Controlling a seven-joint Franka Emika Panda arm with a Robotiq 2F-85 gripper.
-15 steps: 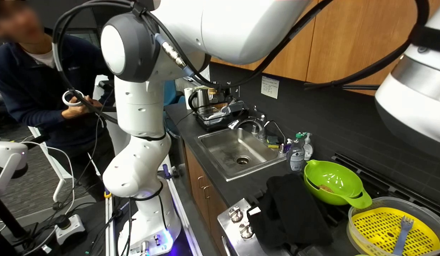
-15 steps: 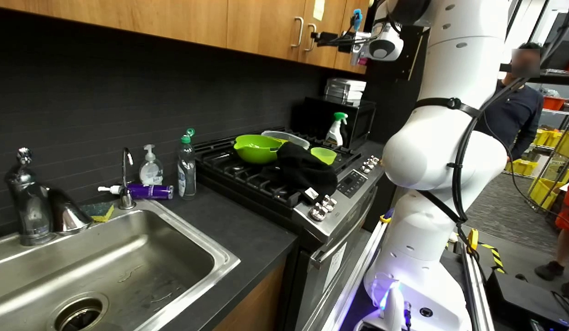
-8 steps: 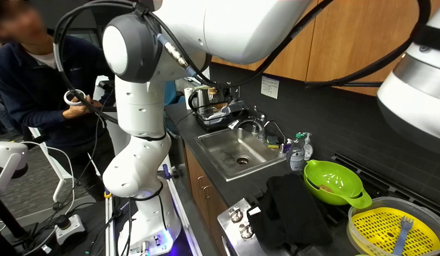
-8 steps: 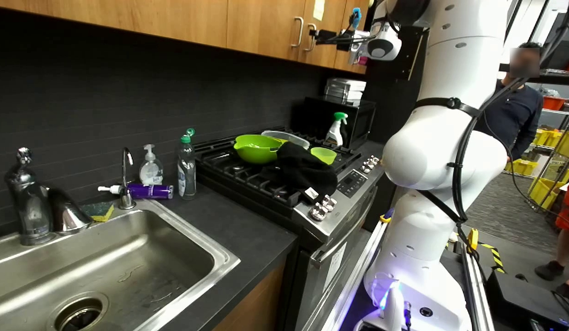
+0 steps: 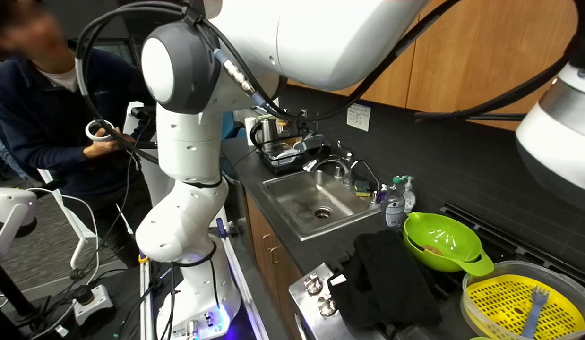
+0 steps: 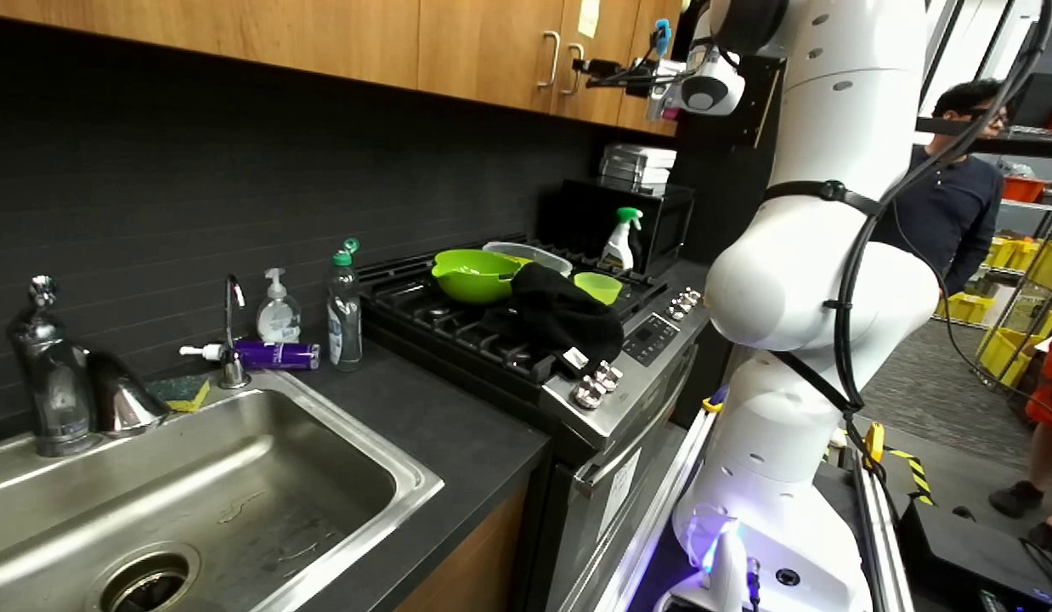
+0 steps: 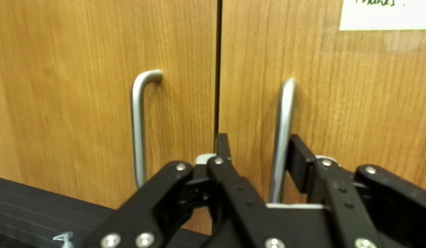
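In my wrist view the black two-fingered hand (image 7: 259, 146) has its fingers (image 7: 301, 165) apart, one either side of the silver bar-shaped metal handle (image 7: 283, 139) on a wood-grain cabinet door (image 7: 357, 103). The handle sits close to the three o'clock finger, with a gap towards nine; contact I cannot tell. Its long axis is nearly upright, top pointing just past twelve, lower end hidden behind the hand. A matching silver metal handle (image 7: 138, 127) stands at nine o'clock, a pale paper note (image 7: 388, 18) around one.
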